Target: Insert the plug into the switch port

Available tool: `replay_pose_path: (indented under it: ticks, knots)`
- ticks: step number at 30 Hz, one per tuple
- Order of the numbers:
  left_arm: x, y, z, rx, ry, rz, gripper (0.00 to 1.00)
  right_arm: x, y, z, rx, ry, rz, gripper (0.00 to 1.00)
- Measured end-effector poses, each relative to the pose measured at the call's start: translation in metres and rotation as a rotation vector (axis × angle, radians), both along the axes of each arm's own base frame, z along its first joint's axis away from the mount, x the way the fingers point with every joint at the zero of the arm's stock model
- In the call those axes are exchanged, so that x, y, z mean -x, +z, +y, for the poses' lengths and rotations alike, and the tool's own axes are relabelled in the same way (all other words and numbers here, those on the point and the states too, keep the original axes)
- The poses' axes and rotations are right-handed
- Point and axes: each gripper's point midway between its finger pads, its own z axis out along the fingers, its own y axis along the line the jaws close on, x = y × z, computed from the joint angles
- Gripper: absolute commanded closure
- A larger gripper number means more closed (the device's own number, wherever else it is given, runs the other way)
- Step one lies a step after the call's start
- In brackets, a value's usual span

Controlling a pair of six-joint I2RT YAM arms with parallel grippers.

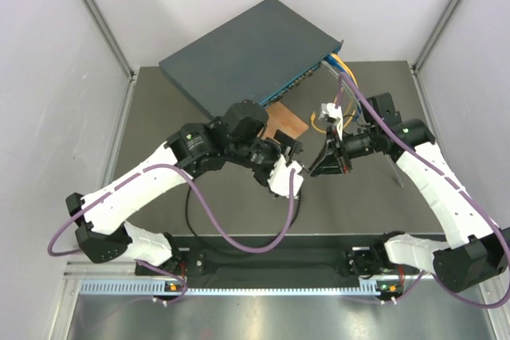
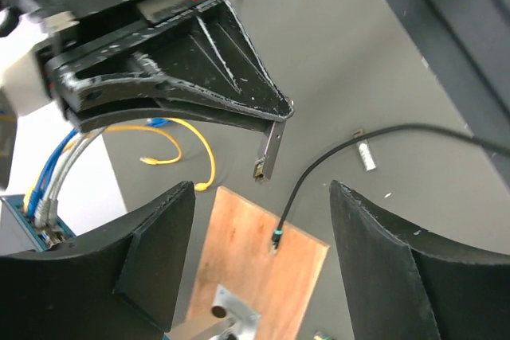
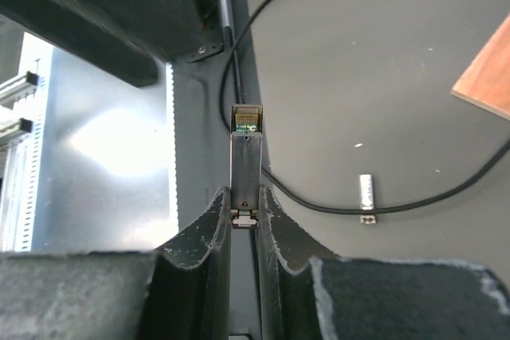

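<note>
The plug (image 2: 276, 234) is the small dark, teal-ringed tip of a thin black cable (image 2: 335, 149). It rests on the brown wooden board (image 2: 247, 252). My left gripper (image 2: 263, 268) hangs open above the board, its fingers apart and touching nothing. My right gripper (image 3: 245, 197) is shut on a silver metal module (image 3: 246, 157) with a green tip, held well above the table close to the left gripper (image 1: 283, 169). The switch (image 1: 247, 53) lies at the back, its teal port row (image 1: 307, 77) facing the grippers.
Blue and grey cables (image 2: 48, 181) are plugged into the switch's right end. A yellow cable (image 2: 187, 145) curls beside the board. A small loose silver stick (image 2: 365, 154) lies on the dark mat. A metal bracket (image 2: 227, 312) stands on the board. White walls enclose the table.
</note>
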Motion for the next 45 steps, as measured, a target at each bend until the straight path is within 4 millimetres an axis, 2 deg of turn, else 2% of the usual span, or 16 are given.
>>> replay_pose_path:
  ticks: [4,18,21,24,25,26,28,31,36,45]
  knots:
    - [0.0,-0.011,-0.005,-0.037,-0.023,-0.044,0.29,0.006,0.002,0.002,-0.012,0.02,0.008,1.0]
    - [0.006,-0.038,-0.014,-0.105,-0.066,-0.111,0.54,0.022,0.009,0.009,-0.055,0.062,0.074,1.0]
    - [0.004,-0.042,-0.016,-0.108,-0.061,-0.122,0.63,0.025,0.009,0.011,-0.057,0.075,0.078,1.0]
    - [0.003,-0.048,-0.017,-0.113,-0.055,-0.127,0.81,0.027,0.009,0.012,-0.056,0.08,0.084,0.98]
    - [0.002,-0.048,-0.018,-0.11,-0.051,-0.129,0.88,0.028,0.009,0.012,-0.054,0.082,0.087,0.92]
    - [0.001,-0.049,-0.018,-0.112,-0.051,-0.131,1.0,0.028,0.009,0.013,-0.051,0.081,0.088,0.82]
    - [0.001,-0.053,-0.017,-0.116,-0.046,-0.131,1.0,0.027,0.008,0.012,-0.044,0.073,0.092,0.62]
    - [-0.004,-0.058,-0.02,-0.108,-0.028,-0.143,1.0,0.028,0.006,0.013,-0.044,0.078,0.097,0.54]
    - [-0.008,-0.063,-0.02,-0.116,-0.012,-0.153,1.0,0.03,-0.005,0.012,-0.025,0.071,0.122,0.56]
    - [-0.011,-0.052,-0.022,-0.076,0.007,-0.172,1.0,0.029,-0.013,0.011,-0.01,0.057,0.145,0.73]
